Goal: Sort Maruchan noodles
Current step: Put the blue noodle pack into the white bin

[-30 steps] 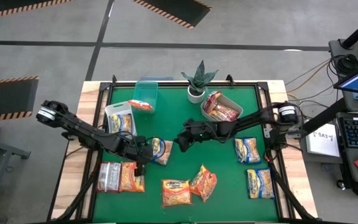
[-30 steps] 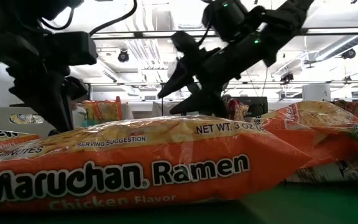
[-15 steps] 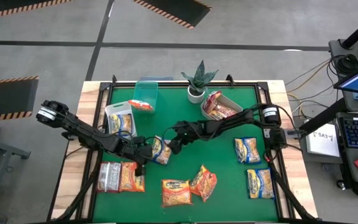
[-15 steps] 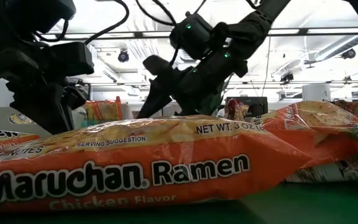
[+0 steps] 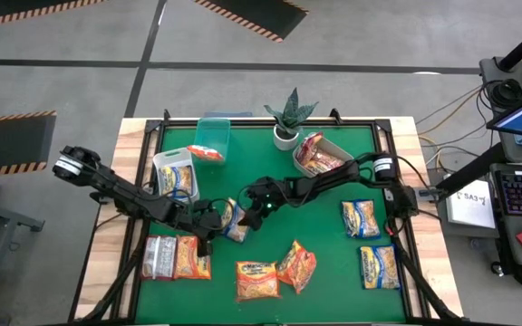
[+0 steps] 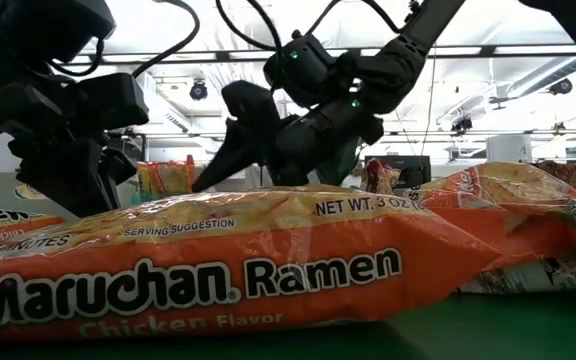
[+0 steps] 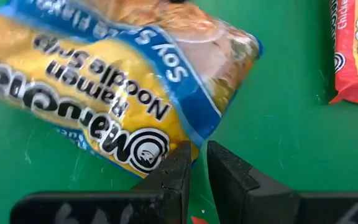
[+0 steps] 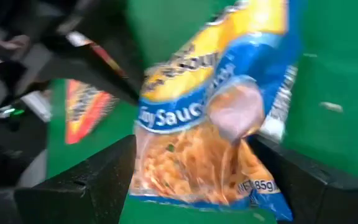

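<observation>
Nearly shut beside one yellow-and-blue packet [image 5: 234, 220]: left gripper [image 5: 214, 220]; right gripper [image 5: 250, 218] spread.

— What colours are on your table?

— A bright green mat [image 5: 270, 163] framed by pale wood. The packet between your two dark grippers [image 5: 234, 220] is yellow with a blue band and white lettering.

— And the others?

— Nearest the low camera, an orange packet [image 6: 218, 265] with white "Maruchan Ramen" lettering. At the mat's left edge, a silvery-grey packet [image 5: 158, 257] beside an orange one [image 5: 191, 257]. Two yellow-and-blue packets [image 5: 361, 218] lie right. The plant [image 5: 288, 113] is green in a white pot.
</observation>
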Action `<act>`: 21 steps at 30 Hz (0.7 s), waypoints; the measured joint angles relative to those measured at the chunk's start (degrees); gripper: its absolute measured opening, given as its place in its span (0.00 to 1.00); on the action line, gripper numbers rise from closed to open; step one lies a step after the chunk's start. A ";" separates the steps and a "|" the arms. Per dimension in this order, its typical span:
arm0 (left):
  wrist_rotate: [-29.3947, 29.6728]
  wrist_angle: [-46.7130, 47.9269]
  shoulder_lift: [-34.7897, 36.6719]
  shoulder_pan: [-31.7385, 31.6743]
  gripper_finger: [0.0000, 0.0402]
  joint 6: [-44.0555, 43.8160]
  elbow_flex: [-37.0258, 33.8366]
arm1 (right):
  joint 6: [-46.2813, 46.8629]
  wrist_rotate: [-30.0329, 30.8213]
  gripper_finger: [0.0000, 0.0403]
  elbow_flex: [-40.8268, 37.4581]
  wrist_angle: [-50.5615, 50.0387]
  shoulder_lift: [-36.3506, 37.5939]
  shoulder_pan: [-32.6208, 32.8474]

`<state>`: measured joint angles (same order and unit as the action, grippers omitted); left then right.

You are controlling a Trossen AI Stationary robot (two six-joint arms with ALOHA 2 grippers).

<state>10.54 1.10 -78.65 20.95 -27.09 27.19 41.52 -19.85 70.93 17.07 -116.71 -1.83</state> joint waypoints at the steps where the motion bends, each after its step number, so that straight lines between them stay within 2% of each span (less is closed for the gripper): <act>1: -0.01 -0.08 0.00 0.00 0.09 -0.30 -0.13 | 0.07 -1.00 0.72 0.05 1.16 -0.33 0.01; 7: -0.04 -0.08 0.00 -0.02 0.09 -0.46 -0.02 | 0.21 -1.62 0.61 0.05 3.04 -0.63 -0.08; 21: -0.03 -1.02 0.06 -0.02 0.09 -0.46 0.06 | -6.95 1.88 0.13 -0.05 3.42 -0.58 -0.07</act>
<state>10.51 0.07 -78.59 20.93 -27.55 27.25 34.56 -17.97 70.88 20.49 -117.30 -1.89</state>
